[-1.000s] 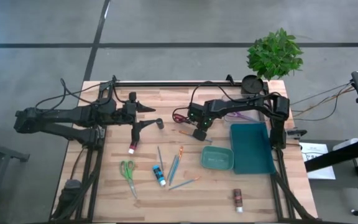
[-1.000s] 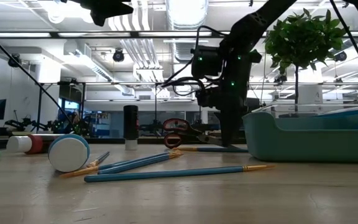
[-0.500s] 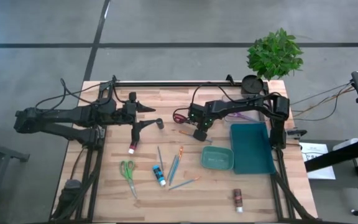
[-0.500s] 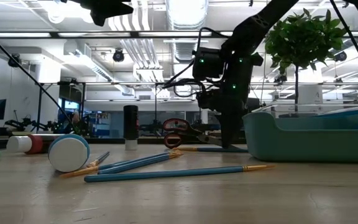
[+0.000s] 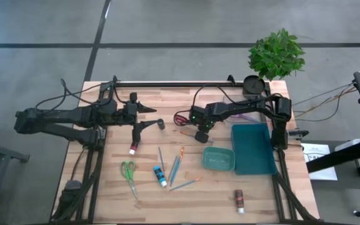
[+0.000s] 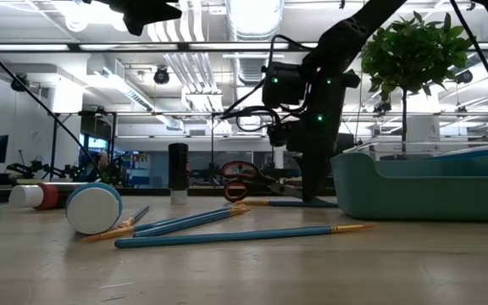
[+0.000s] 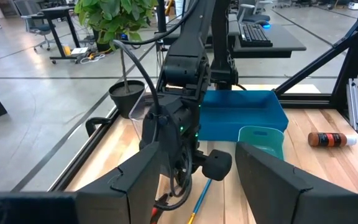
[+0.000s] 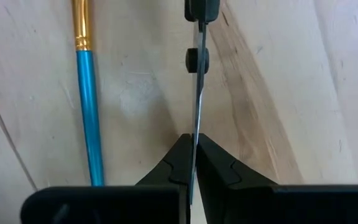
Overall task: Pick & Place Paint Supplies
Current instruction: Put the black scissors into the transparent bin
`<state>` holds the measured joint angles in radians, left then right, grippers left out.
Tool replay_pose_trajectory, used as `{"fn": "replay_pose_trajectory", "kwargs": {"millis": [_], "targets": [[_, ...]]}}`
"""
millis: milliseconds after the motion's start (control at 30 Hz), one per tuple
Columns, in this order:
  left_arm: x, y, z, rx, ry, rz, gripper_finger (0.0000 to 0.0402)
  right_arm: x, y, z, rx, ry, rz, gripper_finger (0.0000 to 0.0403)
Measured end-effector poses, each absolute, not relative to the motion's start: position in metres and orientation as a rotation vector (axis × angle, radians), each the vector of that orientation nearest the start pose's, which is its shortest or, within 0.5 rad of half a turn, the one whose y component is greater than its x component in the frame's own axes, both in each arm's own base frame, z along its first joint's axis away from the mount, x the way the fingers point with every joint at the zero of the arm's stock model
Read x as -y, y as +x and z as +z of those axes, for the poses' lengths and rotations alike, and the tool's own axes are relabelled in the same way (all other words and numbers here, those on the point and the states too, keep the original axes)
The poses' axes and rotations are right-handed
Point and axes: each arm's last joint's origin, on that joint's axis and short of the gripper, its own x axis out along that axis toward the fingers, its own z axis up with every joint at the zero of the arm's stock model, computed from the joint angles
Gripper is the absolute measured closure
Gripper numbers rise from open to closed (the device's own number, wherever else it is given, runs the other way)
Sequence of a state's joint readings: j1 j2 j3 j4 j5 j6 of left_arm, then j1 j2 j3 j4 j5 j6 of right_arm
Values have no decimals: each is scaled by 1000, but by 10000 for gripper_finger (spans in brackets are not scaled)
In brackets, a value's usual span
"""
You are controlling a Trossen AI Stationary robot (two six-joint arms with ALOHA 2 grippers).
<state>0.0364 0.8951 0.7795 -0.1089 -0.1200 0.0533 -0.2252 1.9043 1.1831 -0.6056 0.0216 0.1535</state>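
Your right wrist view shows what the other cameras cannot. The right gripper (image 8: 194,163) has its two dark fingers pressed together on the thin metal blade of the red-handled scissors (image 8: 197,93), which you see edge-on with the pivot screw facing you. Alongside the blade, apart from it and nearly parallel, a blue-handled paintbrush with a gold ferrule (image 8: 89,118) lies flat on the light wooden table (image 8: 278,74).

From above, that gripper (image 5: 200,134) sits at mid-table, with the scissors' red loops (image 5: 180,118) just beside it, toward the left arm. The low view adds that the fingers point straight down to the wood.

The left gripper (image 5: 150,116) hangs over the table's left half. Its wrist view shows the jaws spread wide with nothing between them.

The other supplies lie toward the table's near edge:
- **Brushes:** Three slim brushes, blue-handled (image 5: 161,159) and orange-tipped (image 5: 181,153) (image 5: 175,169), run roughly front to back. A fourth (image 5: 185,184) lies on a diagonal.
- **Blue paint tube:** It (image 5: 160,176) also lies front to back. The low view shows its white cap (image 6: 93,207) turned towards that camera.
- **Pink tube:** It (image 5: 132,147) lies near the left gripper.
- **Brown tube:** It (image 5: 239,200) lies alone by the near edge.

The small square teal palette (image 5: 219,159) rests just beside the long teal plastic tray (image 5: 252,149). None of the brushes or tubes lies in either.
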Motion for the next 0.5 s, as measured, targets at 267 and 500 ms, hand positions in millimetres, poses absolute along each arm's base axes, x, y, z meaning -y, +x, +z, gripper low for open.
{"fn": "replay_pose_trajectory", "kwargs": {"millis": [267, 500], "targets": [[-11, 199, 319, -229, 62, 150, 187, 73, 339, 173, -1216, 236, -327, 395], [-11, 199, 319, -229, 61, 150, 187, 73, 324, 200, -1189, 192, -423, 395]]}}
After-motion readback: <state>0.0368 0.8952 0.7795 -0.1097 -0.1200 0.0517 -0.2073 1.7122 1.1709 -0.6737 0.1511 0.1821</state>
